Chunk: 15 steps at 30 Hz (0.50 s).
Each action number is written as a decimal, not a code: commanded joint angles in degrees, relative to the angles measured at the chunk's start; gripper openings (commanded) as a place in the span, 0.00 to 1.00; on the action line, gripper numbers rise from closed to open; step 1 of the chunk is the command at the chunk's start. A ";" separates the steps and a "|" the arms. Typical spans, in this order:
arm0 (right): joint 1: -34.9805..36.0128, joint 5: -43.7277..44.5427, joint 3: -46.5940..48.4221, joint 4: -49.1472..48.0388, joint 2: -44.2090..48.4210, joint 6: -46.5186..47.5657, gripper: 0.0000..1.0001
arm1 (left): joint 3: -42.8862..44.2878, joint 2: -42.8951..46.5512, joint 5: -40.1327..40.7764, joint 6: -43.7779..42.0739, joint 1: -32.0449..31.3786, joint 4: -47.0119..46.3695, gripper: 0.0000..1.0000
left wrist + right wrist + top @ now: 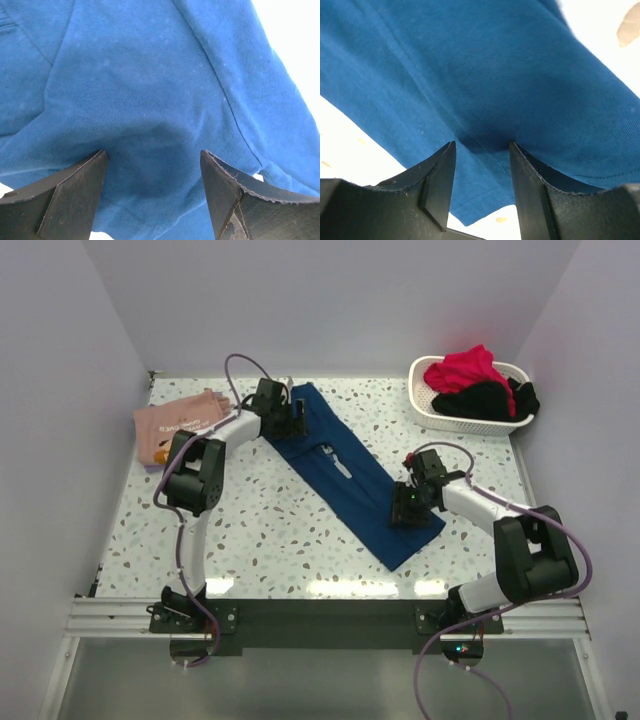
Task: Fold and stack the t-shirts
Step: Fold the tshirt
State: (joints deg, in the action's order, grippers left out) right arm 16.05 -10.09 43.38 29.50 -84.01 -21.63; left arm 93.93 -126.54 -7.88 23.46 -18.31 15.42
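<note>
The dark blue t-shirt (345,475) lies folded into a long strip running diagonally from the back left to the front right of the table. My left gripper (290,418) hangs over its far end, jaws wide open with blue cloth (150,75) spread under and between the fingertips (153,160). My right gripper (408,508) is down on the strip's near end, jaws partly open, tips pressed onto the cloth (495,65) just inside its hem (482,150). The salmon-pink t-shirt (180,420) lies folded at the back left.
A white basket (425,410) at the back right holds a red garment (462,368) and a black one (485,400). White walls close in the speckled table (260,530) on three sides.
</note>
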 commanded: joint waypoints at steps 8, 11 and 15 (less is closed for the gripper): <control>11.18 0.42 -0.49 -1.20 -3.18 -5.61 0.51 | 10.21 -9.69 1.11 -0.52 1.17 4.00 0.80; 14.70 0.33 -0.40 -1.63 -2.92 -8.25 0.51 | 14.43 -12.06 1.55 -1.75 1.69 5.84 0.80; 20.75 0.51 0.83 -1.90 -3.53 -11.15 0.51 | 19.00 -15.13 1.81 -3.33 2.13 7.60 0.80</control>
State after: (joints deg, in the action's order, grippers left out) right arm 33.06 -9.82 44.01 26.13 -85.30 -28.82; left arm 110.67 -137.19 -7.51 22.74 -17.63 17.87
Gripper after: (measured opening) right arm 0.506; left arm 0.802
